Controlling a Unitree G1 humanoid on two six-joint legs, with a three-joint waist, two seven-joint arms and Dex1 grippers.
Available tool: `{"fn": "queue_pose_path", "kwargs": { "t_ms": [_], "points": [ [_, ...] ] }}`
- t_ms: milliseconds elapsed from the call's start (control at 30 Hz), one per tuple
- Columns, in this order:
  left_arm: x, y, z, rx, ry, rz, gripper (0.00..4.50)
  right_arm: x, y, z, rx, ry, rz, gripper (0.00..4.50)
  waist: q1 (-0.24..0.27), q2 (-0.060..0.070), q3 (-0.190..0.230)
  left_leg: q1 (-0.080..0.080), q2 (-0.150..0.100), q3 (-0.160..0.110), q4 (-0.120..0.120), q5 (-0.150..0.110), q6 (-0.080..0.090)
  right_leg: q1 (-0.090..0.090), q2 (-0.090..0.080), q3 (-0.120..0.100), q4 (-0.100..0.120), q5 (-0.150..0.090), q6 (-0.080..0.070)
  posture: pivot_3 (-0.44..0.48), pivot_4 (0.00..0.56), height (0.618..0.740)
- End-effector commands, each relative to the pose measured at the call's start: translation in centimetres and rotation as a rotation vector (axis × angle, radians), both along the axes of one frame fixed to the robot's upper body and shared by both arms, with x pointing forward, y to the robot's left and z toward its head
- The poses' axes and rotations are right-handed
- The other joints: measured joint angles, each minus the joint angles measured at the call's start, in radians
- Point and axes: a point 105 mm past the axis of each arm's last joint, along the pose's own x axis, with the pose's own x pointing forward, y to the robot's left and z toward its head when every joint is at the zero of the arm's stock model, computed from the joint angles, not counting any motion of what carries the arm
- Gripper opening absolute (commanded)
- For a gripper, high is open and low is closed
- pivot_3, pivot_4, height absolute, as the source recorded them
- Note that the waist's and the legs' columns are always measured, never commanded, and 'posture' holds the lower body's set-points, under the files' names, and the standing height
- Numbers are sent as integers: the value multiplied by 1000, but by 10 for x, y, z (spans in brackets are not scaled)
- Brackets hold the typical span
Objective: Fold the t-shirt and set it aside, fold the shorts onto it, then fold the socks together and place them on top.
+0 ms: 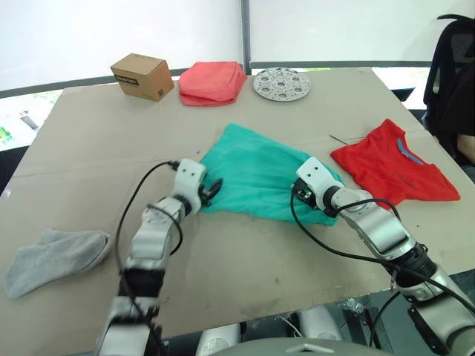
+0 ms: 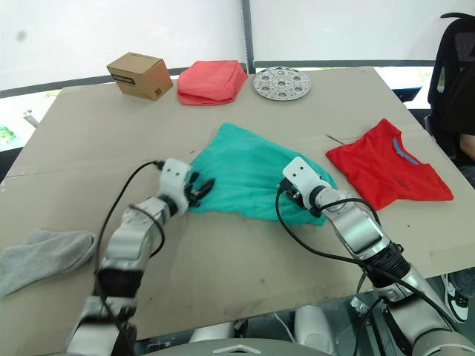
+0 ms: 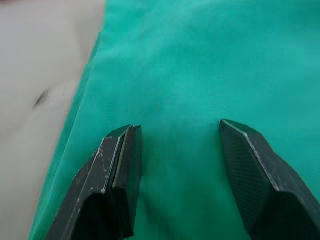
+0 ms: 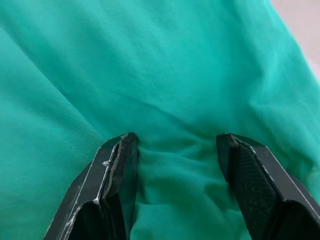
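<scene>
Teal-green fleecy shorts (image 1: 256,172) lie across mid-table, long axis left-right; left gripper (image 1: 210,190) at the near-left corner, right gripper (image 4: 177,165) at the near-right, both spread apart on cloth.

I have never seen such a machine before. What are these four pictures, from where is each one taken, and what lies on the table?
This is a humanoid robot with two arms, each ending in a gripper of two black fingers. The two wide pictures come from a stereo camera on its head, looking down over the arms. The two close pictures come from cameras on the wrists, looking along the fingers.

On the brown table lie teal-green shorts in the middle, a red t-shirt to the robot's right, and grey socks near its left. At the far edge stand a cardboard box, a folded coral-pink cloth and a round perforated metal disc.

The left gripper and the right gripper are both open over the near edge of the shorts. Nothing is held.
</scene>
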Motion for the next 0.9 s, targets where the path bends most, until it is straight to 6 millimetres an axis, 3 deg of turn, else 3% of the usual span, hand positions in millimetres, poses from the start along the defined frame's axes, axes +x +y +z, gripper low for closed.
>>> {"fn": "queue_pose_path", "kwargs": {
  "t_ms": [33,133,233,300,400,467,500,633,733,900],
  "points": [
    [-29,19,9,-38,15,151,2667,2,25,16,2,-84,148,2699,-2,0,0,1,0,0,-1,0,0,0,0,0,0,0,0,0,150,740],
    [-52,19,18,-95,-15,195,2667,7,35,18,-19,-115,205,2699,3,-1,0,1,0,1,-2,0,0,0,1,2,-1,0,0,0,150,740],
    [-65,10,42,-353,-81,132,2667,13,35,22,-5,-107,210,2699,14,-1,1,0,0,0,-2,0,0,-1,0,1,-1,0,0,0,150,740],
    [-69,19,51,-478,-57,100,3193,14,31,32,44,-109,194,2734,29,-2,2,-1,0,-1,-1,0,0,-1,-1,-1,-1,0,-1,0,150,740],
    [-68,43,55,-568,6,127,4334,11,23,50,117,-122,181,3565,29,-1,2,-1,0,-2,-1,0,0,-1,-1,-2,-1,-2,-4,0,150,740],
    [-63,59,52,-574,56,167,4500,1,18,64,207,-116,191,4275,28,-1,2,-1,-1,-2,0,0,0,-1,-1,-1,-1,-1,-3,0,150,740],
    [-60,63,50,-575,79,175,4500,-4,18,70,241,-118,211,4404,28,-1,2,-1,-2,-2,0,0,0,0,-1,-2,-1,-1,-3,0,150,740],
    [-38,60,43,-506,126,107,4500,-43,23,100,472,-121,368,4404,29,-2,2,-1,-3,-4,-1,0,0,0,1,-3,-2,-1,-2,0,150,740],
    [-16,49,36,-372,120,22,4500,-68,21,107,517,-100,441,4404,29,-1,3,-1,-3,-4,-2,0,0,0,1,-3,-2,-1,-3,0,150,740],
    [16,41,18,-97,67,-40,4500,-83,16,113,523,-118,432,4404,28,-1,3,0,-4,-1,-2,0,0,0,0,-1,-3,-3,-5,0,150,740]
  ]
}}
